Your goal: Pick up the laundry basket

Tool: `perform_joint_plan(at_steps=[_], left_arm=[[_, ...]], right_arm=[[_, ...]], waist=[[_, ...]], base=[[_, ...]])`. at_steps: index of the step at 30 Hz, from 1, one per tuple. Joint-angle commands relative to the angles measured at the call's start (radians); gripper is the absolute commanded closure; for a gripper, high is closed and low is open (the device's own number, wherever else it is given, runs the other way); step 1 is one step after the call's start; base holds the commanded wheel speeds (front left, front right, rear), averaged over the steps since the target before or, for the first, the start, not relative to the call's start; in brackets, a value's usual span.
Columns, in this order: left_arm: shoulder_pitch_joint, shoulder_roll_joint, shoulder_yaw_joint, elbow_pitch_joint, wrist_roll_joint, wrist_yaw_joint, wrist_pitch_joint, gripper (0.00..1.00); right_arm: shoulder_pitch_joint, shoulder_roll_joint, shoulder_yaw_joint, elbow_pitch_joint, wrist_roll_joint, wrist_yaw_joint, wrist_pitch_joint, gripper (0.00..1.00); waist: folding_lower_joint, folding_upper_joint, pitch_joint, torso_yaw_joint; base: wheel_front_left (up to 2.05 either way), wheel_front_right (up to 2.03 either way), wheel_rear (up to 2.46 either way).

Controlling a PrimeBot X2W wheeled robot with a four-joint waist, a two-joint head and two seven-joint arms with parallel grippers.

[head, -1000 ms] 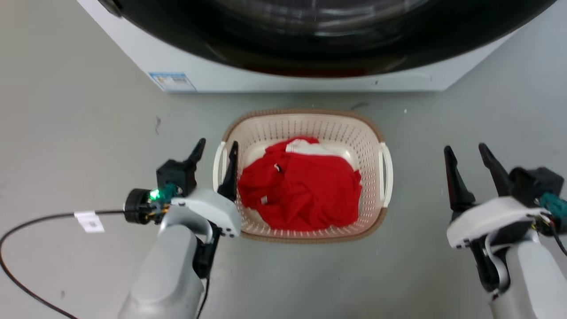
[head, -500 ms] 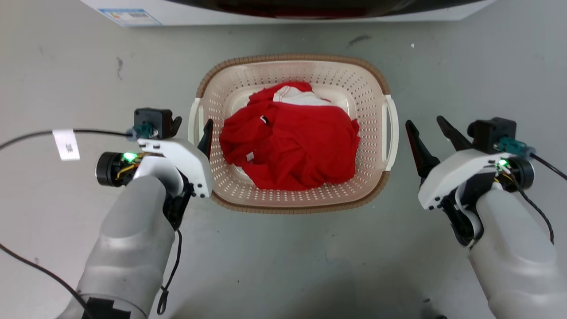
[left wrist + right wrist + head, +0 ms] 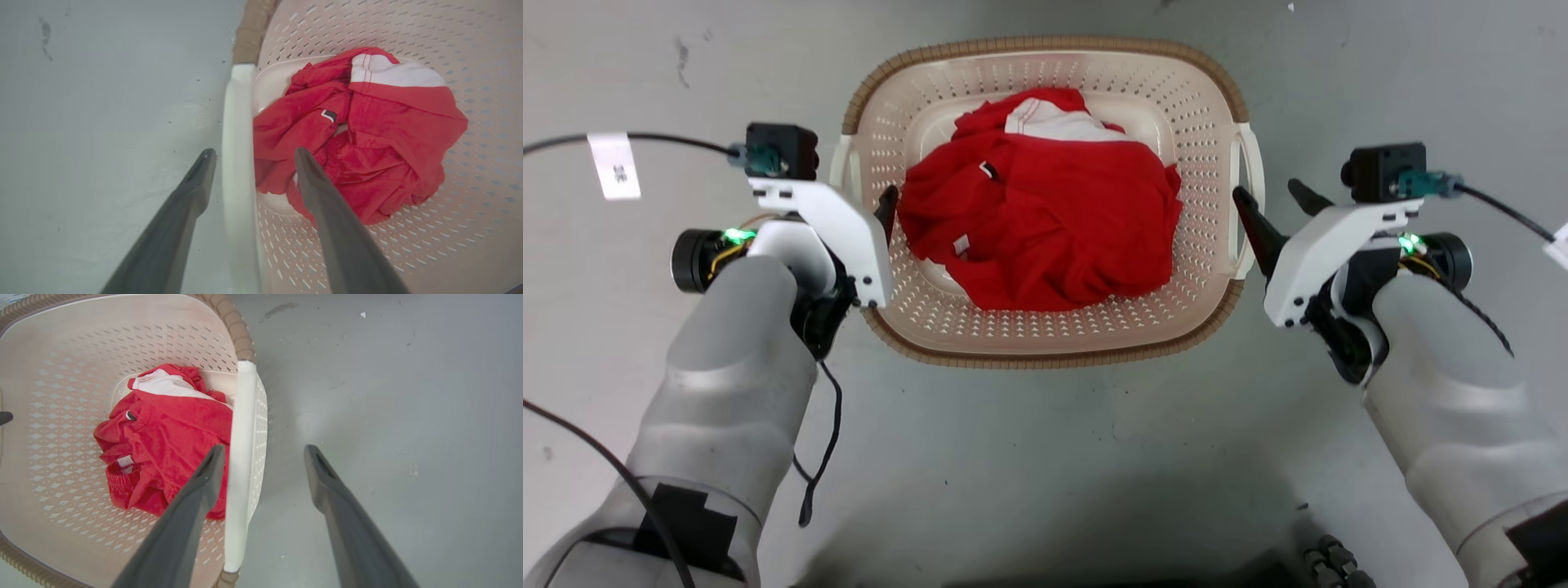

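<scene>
Item: laundry basket (image 3: pixel 1054 331), cream, perforated, brown-rimmed. It is set on the grey floor (image 3: pixel 1045 457) between the two arms. Contents: one crumpled red garment (image 3: pixel 1037 229) with a white patch.

Item: left tool (image 3: pixel 254 152). It is spread wide and placed astride the left handle (image 3: pixel 237 163); one finger is held outside over the floor, the other inside beside the garment. The handle is not clamped.

Item: right tool (image 3: pixel 264 448). It is spread wide and placed astride the right handle (image 3: pixel 241 457); one finger is held inside the basket, the other outside. The handle is not clamped.
</scene>
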Motion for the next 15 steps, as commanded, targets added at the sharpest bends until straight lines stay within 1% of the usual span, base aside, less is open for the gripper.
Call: perform_joint_plan(at_steps=[1, 6, 7, 8, 9, 11, 15], left_arm=[[-0.02, 0.004, -0.01, 0.006, -0.014, -0.002, 0.012, 0.0], [-0.055, 0.01, -0.042, 0.026, -0.063, -0.002, 0.044, 0.0], [-0.06, 0.009, -0.049, 0.029, -0.069, -0.002, 0.045, 0.17], [-0.066, 0.008, -0.054, 0.03, -0.076, -0.002, 0.043, 0.58], [-0.068, 0.007, -0.058, 0.033, -0.086, -0.002, 0.039, 1.0], [-0.07, 0.006, -0.071, 0.036, -0.102, -0.002, 0.038, 1.0], [-0.074, 0.007, -0.096, 0.04, -0.13, -0.002, 0.03, 1.0]], right_arm=[[-0.028, 0.007, 0.012, 0.019, 0.017, 0.0, 0.006, 0.0], [-0.083, 0.009, 0.066, 0.068, 0.085, 0.0, 0.025, 0.0], [-0.091, 0.011, 0.071, 0.077, 0.102, 0.0, 0.025, 0.0], [-0.099, 0.013, 0.076, 0.086, 0.115, 0.0, 0.026, 0.0], [-0.105, 0.015, 0.084, 0.095, 0.125, 0.0, 0.029, 0.46], [-0.114, 0.018, 0.102, 0.104, 0.149, 0.0, 0.035, 1.0], [-0.128, 0.007, 0.14, 0.109, 0.183, 0.0, 0.025, 1.0]], waist=[[-0.0002, 0.0, 0.017, -0.004], [-0.0002, 0.0, 0.047, -0.004], [-0.0002, 0.0, 0.052, -0.004], [-0.0002, 0.0, 0.057, -0.003], [-0.0002, 0.0, 0.06, -0.003], [-0.0002, 0.0, 0.063, -0.001], [-0.0002, 0.0, 0.066, -0.002]], base=[[0.0, 0.0, 0.0], [0.0, 0.0, 0.0], [0.0, 0.0, 0.0], [0.0, 0.0, 0.0], [0.0, 0.0, 0.0], [0.0, 0.0, 0.0], [0.0, 0.0, 0.0]])
